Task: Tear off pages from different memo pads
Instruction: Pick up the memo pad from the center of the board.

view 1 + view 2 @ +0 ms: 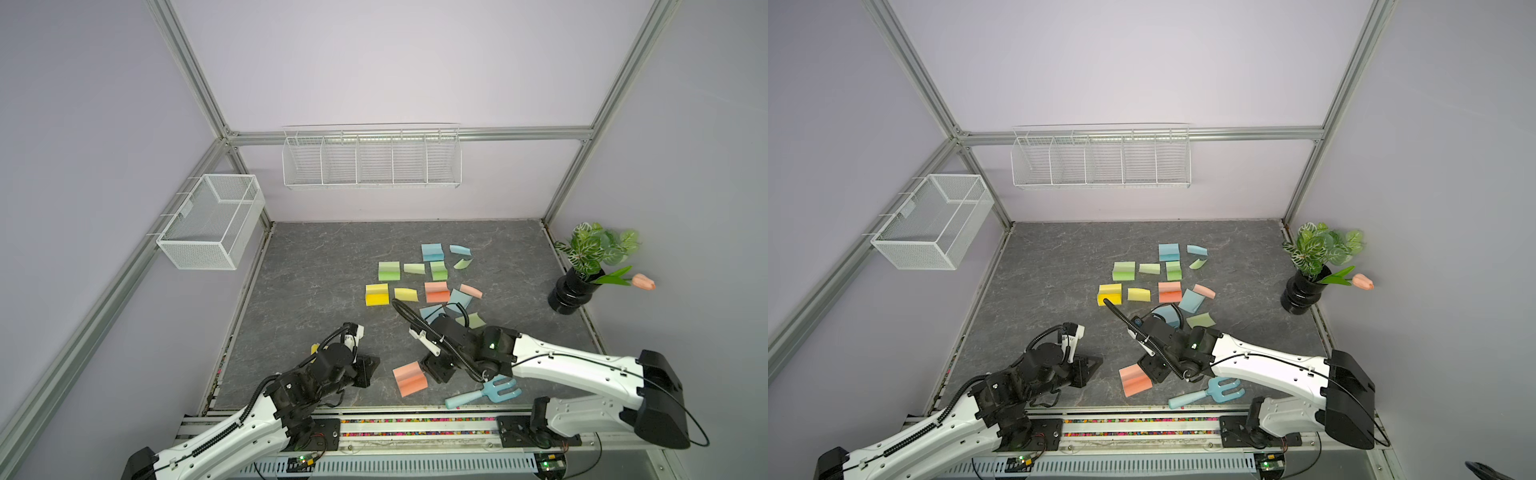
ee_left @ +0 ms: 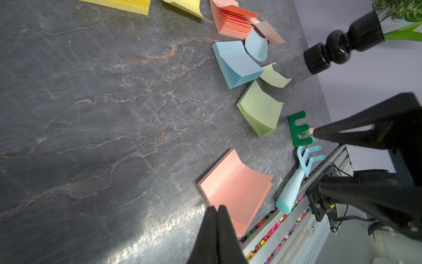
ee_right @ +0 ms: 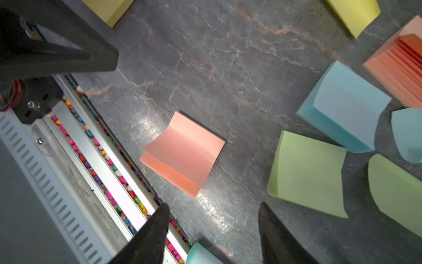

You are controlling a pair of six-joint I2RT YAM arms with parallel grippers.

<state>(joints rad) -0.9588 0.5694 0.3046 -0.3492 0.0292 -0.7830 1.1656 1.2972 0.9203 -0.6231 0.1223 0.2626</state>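
Black right pincer (image 3: 214, 205) is hovering open and empty beside a salmon-orange square paper memo pad (image 3: 182, 155) lying near the grey marbled desk's (image 3: 228, 68) front edge. Black left pincer (image 2: 216, 208) is sitting shut, empty. Next, probably: pinching the curled top page (image 3: 159, 146) while steadying the block.

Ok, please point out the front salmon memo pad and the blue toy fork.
front salmon memo pad (image 1: 409, 379): in a top view, top page.
blue toy fork (image 1: 464, 397): in a top view, handle.
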